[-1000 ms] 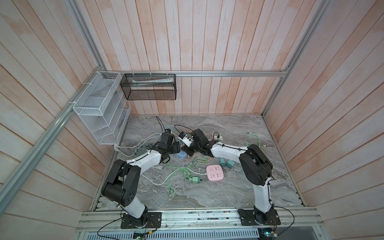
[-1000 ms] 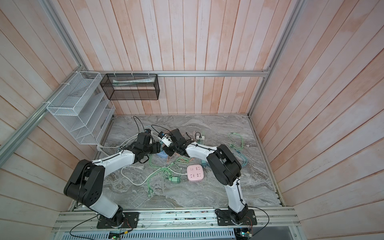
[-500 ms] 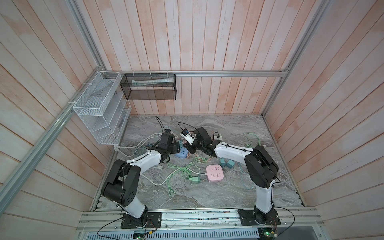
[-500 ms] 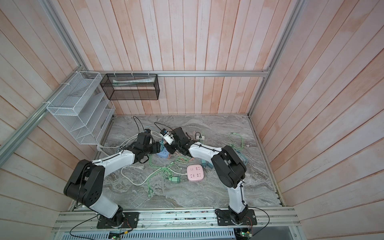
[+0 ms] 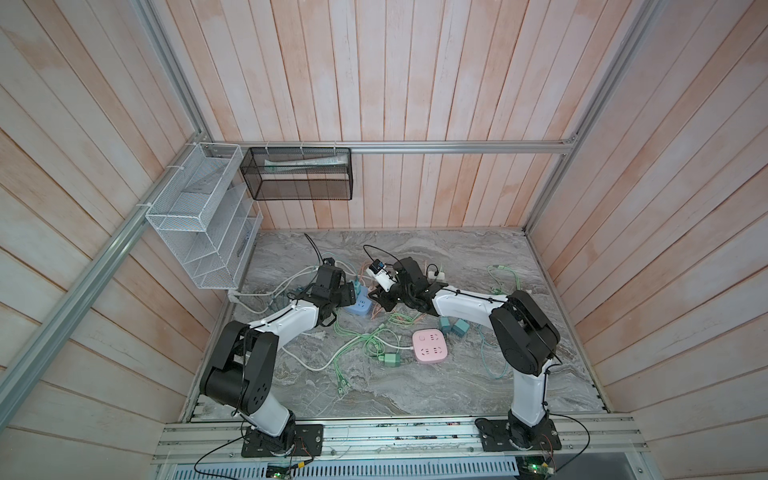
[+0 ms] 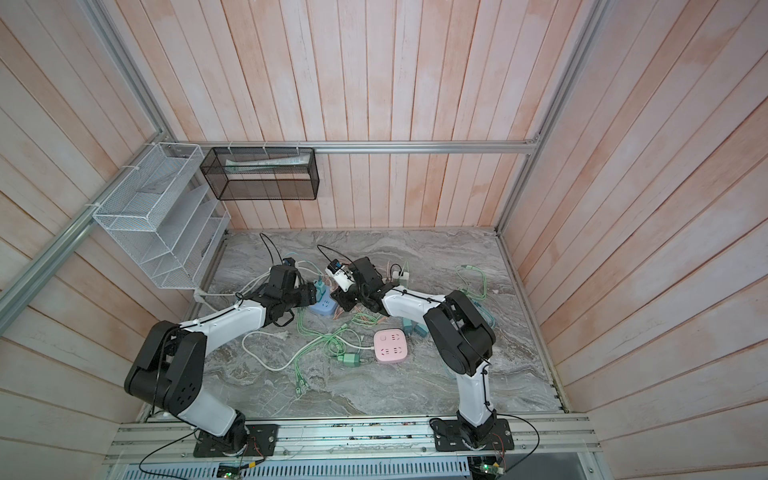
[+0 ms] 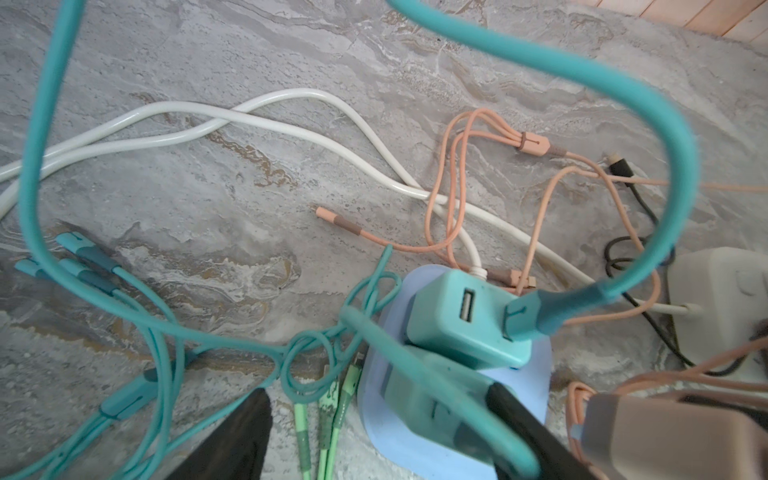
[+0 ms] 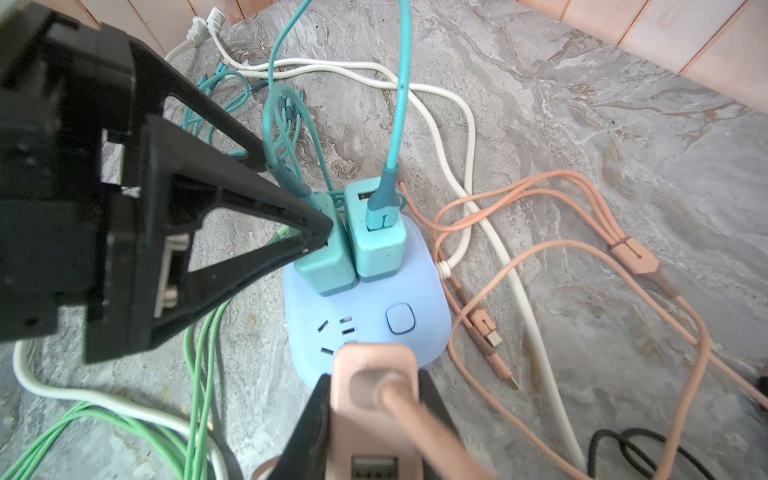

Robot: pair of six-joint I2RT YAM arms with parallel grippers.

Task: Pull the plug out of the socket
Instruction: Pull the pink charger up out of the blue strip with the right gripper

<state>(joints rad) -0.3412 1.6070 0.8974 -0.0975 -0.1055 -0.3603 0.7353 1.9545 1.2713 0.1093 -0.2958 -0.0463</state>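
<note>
Grey stone-look table (image 5: 457,257) with wooden walls (image 5: 415,83) all round it, and lots of cables lie on top

Near the middle sits the blue socket block (image 8: 419,286), flat on the table. It is pale blue with round corners. It has a square button (image 8: 401,318) on top and one set of bare holes (image 8: 334,332) next to the button. Two teal plugs stand upright in the block, on the side away from the bare holes. They are side by side and touching. One teal plug (image 8: 376,241) has a teal cable (image 8: 399,104) going up out of it. The other teal plug (image 8: 326,266) is right next to it.

The pink plug (image 8: 370,365) is a small light pink box with a pink cable (image 8: 415,419) coming out of its top. It is out of the block, just beside the side with the bare holes. In the left wrist view a strip of table shows between the two.

The right gripper (image 8: 374,392) is pinched tight on the pink plug, with one black finger on each side. The left gripper (image 7: 378,395) has its jaws wide apart around the other teal plug. One of its fingers (image 8: 309,235) touches the top of that plug, and the second finger (image 7: 237,436) is well away from it, so it grips nothing.

A white cable (image 8: 469,137) and green cables (image 8: 199,353) lie beside the block
</note>
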